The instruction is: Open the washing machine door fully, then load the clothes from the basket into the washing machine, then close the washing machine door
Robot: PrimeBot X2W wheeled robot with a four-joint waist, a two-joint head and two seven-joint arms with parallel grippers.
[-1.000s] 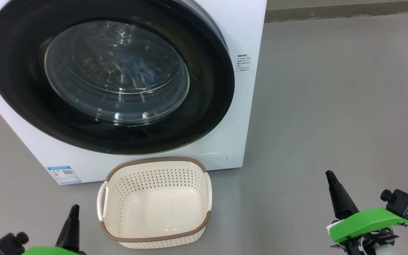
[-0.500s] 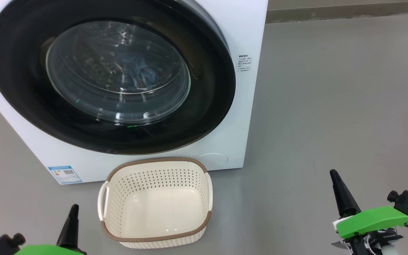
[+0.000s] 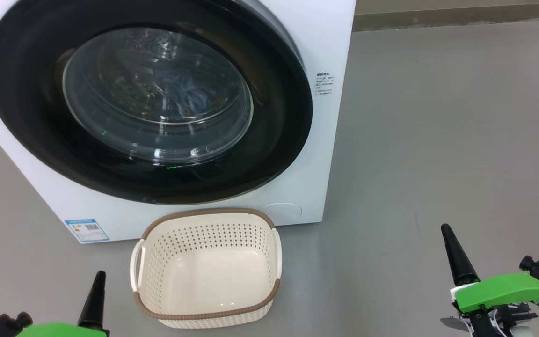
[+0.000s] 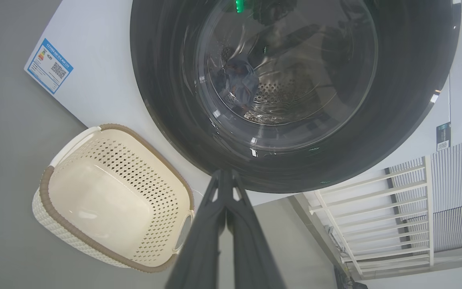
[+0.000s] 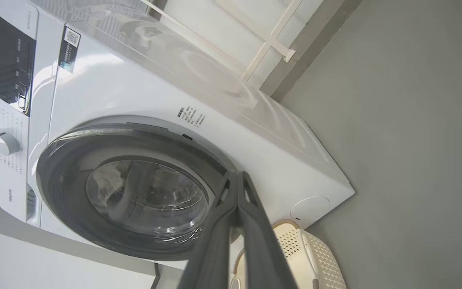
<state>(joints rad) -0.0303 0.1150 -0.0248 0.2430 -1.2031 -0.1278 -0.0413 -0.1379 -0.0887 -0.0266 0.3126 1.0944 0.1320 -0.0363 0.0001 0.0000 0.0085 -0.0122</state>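
my left gripper (image 3: 100,275) closed, empty | my right gripper (image 3: 446,228) closed, empty | basket (image 3: 204,212) between them, nearer left | door (image 3: 279,140) shut, ahead

Grey floor (image 3: 438,140) carries the washing machine (image 3: 335,47) and the basket (image 3: 204,234).

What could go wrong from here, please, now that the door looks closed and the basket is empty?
The round, glossy black-rimmed glass door looks flush with the big white washing machine, but whether it latched cannot be told; it might swing open. The cream perforated plastic basket stands on the floor near the shut left hand, so a careless arm move might knock it.
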